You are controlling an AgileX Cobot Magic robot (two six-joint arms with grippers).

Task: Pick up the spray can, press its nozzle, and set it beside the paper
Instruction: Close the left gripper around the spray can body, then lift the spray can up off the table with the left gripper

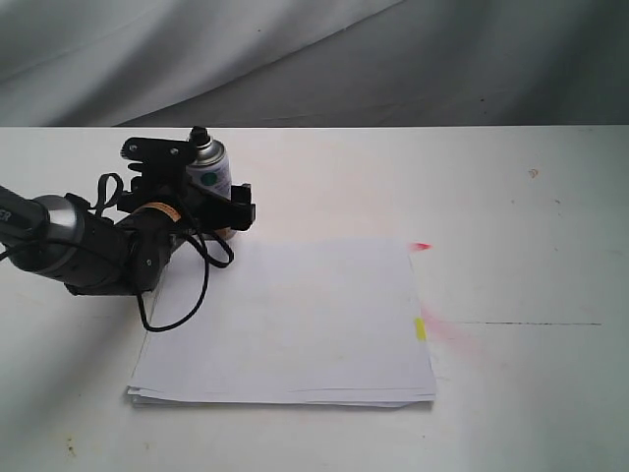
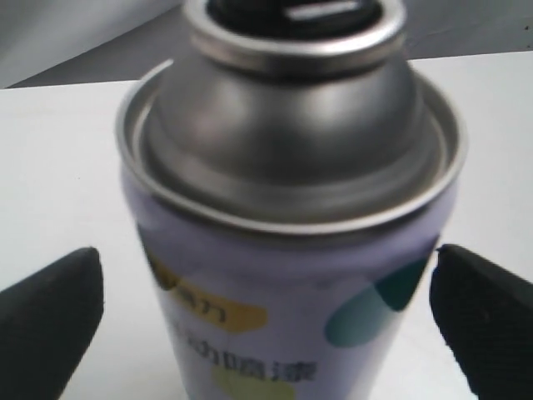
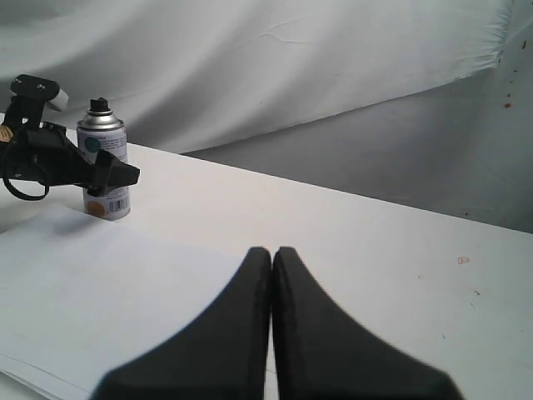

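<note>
The white counter [image 1: 511, 197] filled the scene, with a grey cloth backdrop [image 1: 295, 59] behind it. On the counter lay one stack of paper [image 1: 295, 315], squared up apart from a few sheets fanned out at its near edge. One arm [image 1: 88, 251] reached in from the left, with a black cable [image 1: 201, 285] looping over the paper's left edge.

One spray can [image 1: 210, 177] stood upright on the counter just beside the paper's far left corner. The left gripper [image 1: 214, 205] was spread wide around it. In the left wrist view a black finger [image 2: 50, 321] sat on each side of the label and bare counter showed between pad and can, so nothing was clamped. The right gripper [image 3: 272, 254] hung well away from the can, its two fingers pressed together on nothing.

One black nozzle [image 1: 200, 133] topped the can's silver shoulder, with nothing on it. The smallest things were one yellow tab [image 1: 420, 328] on the paper's right edge and one red mark [image 1: 421, 245] at its far right corner.

By my reading the task had barely begun. The approach looked complete, but the grasp, the lift, the press on the nozzle and the placing beside the paper were all left to do.
</note>
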